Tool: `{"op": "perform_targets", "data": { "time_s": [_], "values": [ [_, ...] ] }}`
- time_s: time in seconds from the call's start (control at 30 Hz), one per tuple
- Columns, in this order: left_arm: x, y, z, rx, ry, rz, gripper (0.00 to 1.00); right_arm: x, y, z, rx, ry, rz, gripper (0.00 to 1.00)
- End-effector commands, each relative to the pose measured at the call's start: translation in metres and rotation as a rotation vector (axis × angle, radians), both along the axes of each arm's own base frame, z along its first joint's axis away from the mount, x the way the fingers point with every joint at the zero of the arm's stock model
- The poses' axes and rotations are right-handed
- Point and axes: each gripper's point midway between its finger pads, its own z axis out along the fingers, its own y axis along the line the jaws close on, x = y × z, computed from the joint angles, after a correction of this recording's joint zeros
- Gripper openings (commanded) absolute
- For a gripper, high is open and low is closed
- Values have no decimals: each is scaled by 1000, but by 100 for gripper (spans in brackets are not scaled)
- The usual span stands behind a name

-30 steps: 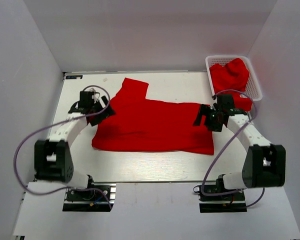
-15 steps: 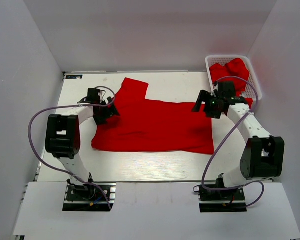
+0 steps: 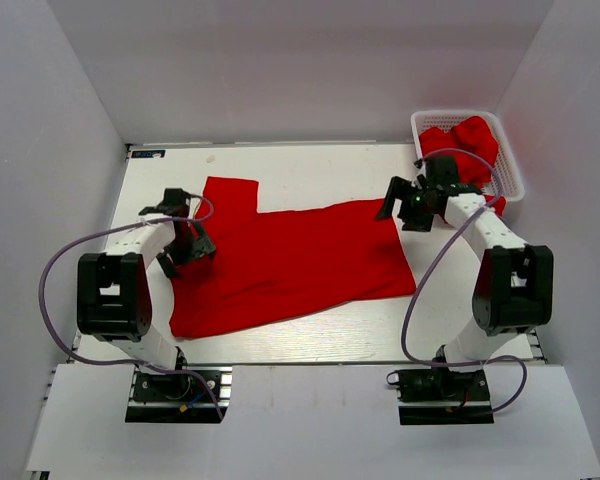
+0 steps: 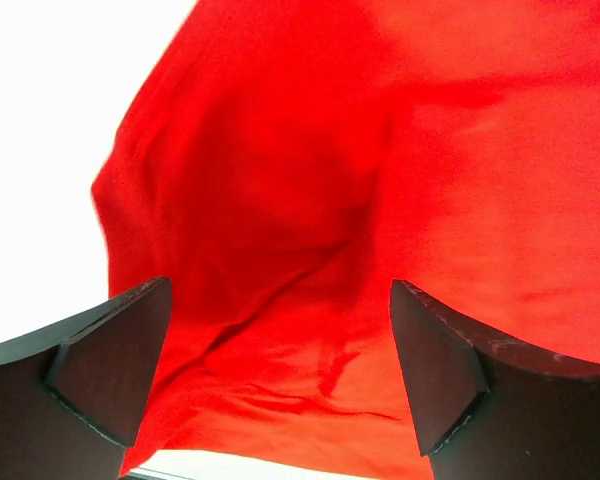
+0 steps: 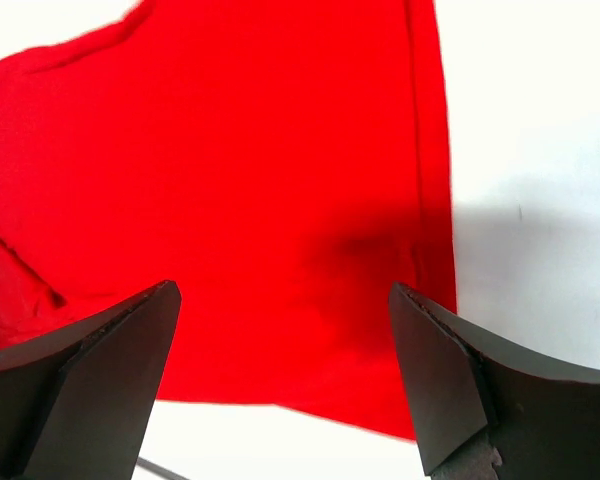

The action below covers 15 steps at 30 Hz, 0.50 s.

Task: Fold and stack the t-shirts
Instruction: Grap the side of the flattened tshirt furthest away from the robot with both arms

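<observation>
A wrinkled bright red cloth t-shirt lies mid-tabletop; the left end effector and right end effector are spread wide, empty.

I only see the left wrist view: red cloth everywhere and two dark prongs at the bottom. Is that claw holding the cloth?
Observer: No, the left claw is open. From above, that cloth is one shirt spread on a white table, with the claw at its left edge.
Operator: Is there just that one shirt?
Observer: No, more red shirts are bunched in a white basket at the far right corner.
Operator: And the other arm?
Observer: The right claw is open too, over the shirt's right edge, gripping nothing.
</observation>
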Motion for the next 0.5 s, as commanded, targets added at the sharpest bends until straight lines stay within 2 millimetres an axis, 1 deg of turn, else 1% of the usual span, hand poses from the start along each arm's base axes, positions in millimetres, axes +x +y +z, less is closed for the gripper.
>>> {"op": "perform_targets", "data": {
  "time_s": [0.0, 0.07, 0.1, 0.13, 0.17, 0.2, 0.23, 0.27, 0.3, 0.33, 0.37, 0.43, 0.47],
  "values": [
    [60, -6, 66, -23, -244, -38, 100, 31, 14, 21, -21, -117, 82, 90],
    [84, -7, 84, -21, -320, -75, 100, 46, 21, 38, -60, -164, 99, 90],
    [103, -7, 101, -14, -382, -89, 100, 51, 22, 25, -77, -133, 100, 90],
    [115, -7, 99, -10, -388, -98, 100, 62, 19, 32, -111, -162, 87, 90],
    [128, -8, 103, -9, -415, -98, 100, 68, 25, 39, -126, -179, 104, 90],
    [148, -6, 119, 9, -466, -109, 100, 74, 24, 33, -139, -168, 97, 90],
    [159, -4, 120, 18, -473, -105, 100, 84, 24, 33, -158, -178, 93, 90],
    [183, -3, 120, 39, -488, -125, 100, 93, 25, 35, -174, -190, 92, 90],
    [196, 0, 120, 59, -493, -137, 100, 102, 27, 38, -178, -203, 89, 90],
    [209, 4, 120, 84, -498, -136, 100, 106, 26, 38, -186, -209, 89, 90],
    [233, 4, 111, 96, -489, -159, 100, 113, 29, 40, -185, -221, 92, 90],
    [253, 4, 100, 101, -469, -169, 100, 126, 29, 43, -186, -235, 91, 90],
    [275, -1, 121, 83, -530, -179, 100, 128, 31, 43, -191, -238, 95, 90]
  ]
}}
